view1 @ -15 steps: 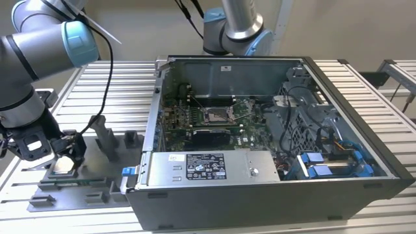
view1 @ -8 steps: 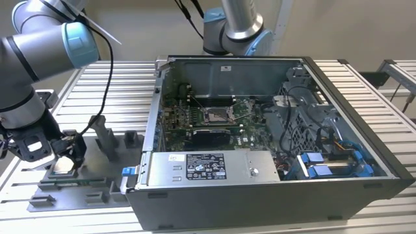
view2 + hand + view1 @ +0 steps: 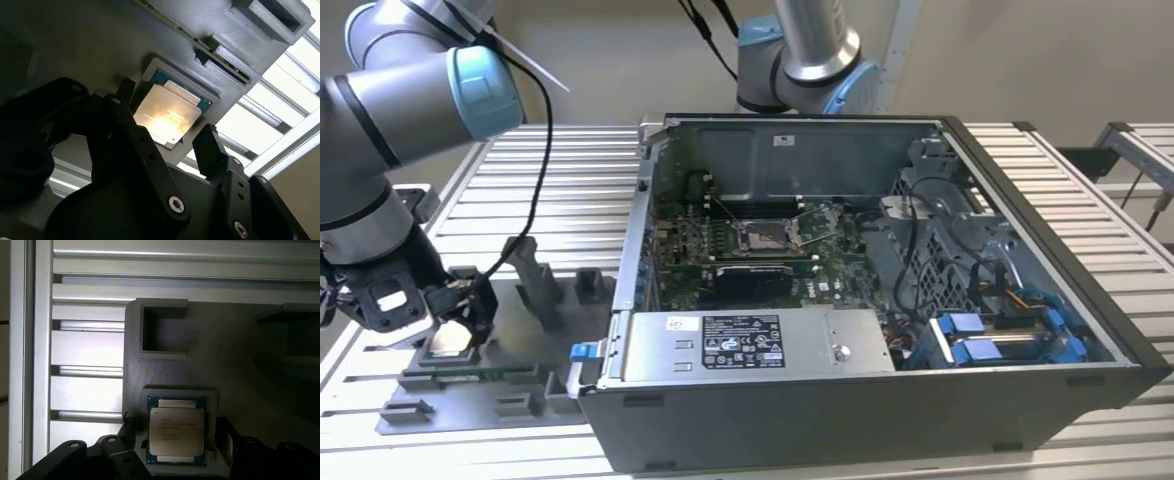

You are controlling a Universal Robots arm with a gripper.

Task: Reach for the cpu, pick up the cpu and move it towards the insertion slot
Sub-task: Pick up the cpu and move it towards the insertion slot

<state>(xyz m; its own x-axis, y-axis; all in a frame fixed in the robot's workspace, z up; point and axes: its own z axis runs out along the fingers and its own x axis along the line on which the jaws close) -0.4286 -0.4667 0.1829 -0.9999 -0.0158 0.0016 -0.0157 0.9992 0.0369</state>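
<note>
Hovering with jaws spread, the gripper (image 3: 167, 114) straddles the cpu (image 3: 177, 432), which lies flat, lid up, edges square to its grey fixture (image 3: 520, 345) recess, at eight o'clock from the insertion slot (image 3: 763, 237) in the exterior view.

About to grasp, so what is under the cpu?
The cpu lies flat in a shallow square pocket of the grey plastic fixture. Only the pocket's raised border shows; the chip itself covers the floor beneath it.
</note>
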